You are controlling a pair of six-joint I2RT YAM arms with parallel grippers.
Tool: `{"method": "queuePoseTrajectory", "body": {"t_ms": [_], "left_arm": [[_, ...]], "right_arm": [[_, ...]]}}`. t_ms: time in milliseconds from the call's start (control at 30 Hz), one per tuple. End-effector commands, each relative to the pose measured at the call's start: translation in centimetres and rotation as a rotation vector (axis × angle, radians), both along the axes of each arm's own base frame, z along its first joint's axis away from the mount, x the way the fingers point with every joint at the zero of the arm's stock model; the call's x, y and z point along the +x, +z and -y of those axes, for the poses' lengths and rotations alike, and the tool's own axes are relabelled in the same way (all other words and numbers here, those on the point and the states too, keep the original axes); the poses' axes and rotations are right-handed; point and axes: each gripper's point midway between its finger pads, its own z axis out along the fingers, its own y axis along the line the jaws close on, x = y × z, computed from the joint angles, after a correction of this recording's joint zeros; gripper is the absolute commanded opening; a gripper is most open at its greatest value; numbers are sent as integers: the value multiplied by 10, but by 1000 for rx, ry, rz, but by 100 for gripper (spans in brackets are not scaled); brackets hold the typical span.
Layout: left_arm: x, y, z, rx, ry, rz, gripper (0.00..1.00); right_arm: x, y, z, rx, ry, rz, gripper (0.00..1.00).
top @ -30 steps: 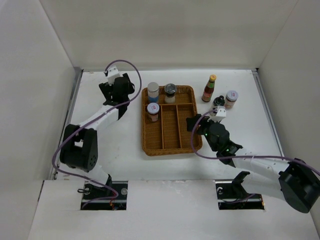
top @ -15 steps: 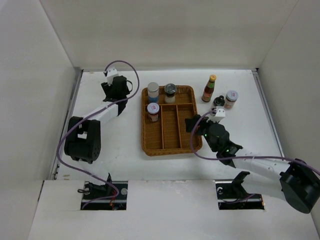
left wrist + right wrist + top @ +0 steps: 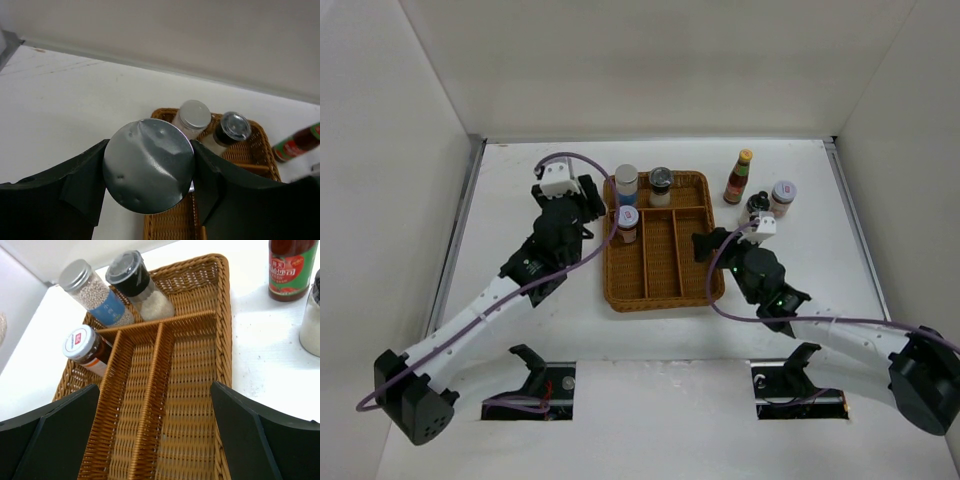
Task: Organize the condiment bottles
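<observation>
One white surface (image 3: 810,255): whole only in your top view.
Wicker tray (image 3: 660,270): mid-surface; holds blue-labelled jar (image 3: 626,183), grey-lidded shaker (image 3: 661,185), white-lidded jar (image 3: 626,222).
Right hand (image 3: 154,390): fingers wide apart, empty, at the tray's right rim.
Left hand (image 3: 149,150): clamped on a silver-capped jar (image 3: 148,175) by the tray's left edge; only its wrist view shows you that.
Loose bottles: sauce bottle (image 3: 739,178), black-capped bottle (image 3: 757,205), second white-lidded jar (image 3: 782,198), right of the tray.

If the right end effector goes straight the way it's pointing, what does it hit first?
Probably the wicker tray: the open right end effector aims into its empty long compartments, with no bottle in that line. Depth is unclear.
</observation>
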Motion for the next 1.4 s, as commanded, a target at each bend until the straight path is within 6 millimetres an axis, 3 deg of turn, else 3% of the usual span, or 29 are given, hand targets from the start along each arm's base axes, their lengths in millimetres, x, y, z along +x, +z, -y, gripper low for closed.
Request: {"method": "queuePoseTrajectory", "body": {"t_ms": [0,133,300,567,700,800,867,1033,1167,1367], "left_arm": [[-13,-5,24,47,-81,-45,37],[-28,-26,70,41,-221,-72,37],[-35,-56,101,27,-320,-92,37],[-42,-126,110,88,-345,-207,39],[-45,-145,112,63,-372,-217,56],[-45,-141,106,63,-365,-206,78],[-46,-133,101,49,-361,-185,87],[-44,-82,78,-45,-318,-47,99],[-43,-52,50,-185,-241,95,100],[-40,-61,20,-283,-157,173,100]], "right_arm": [[5,22,5,51,-32,59,100],[5,25,11,54,-53,65,100],[5,30,17,57,-79,69,100],[14,33,36,38,-171,60,100],[31,37,46,2,-244,35,100],[47,48,62,-40,-318,30,100],[56,58,78,-76,-374,40,100],[72,73,130,-170,-527,26,100],[81,54,160,-230,-576,-62,100],[101,15,164,-297,-511,-208,100]]}}
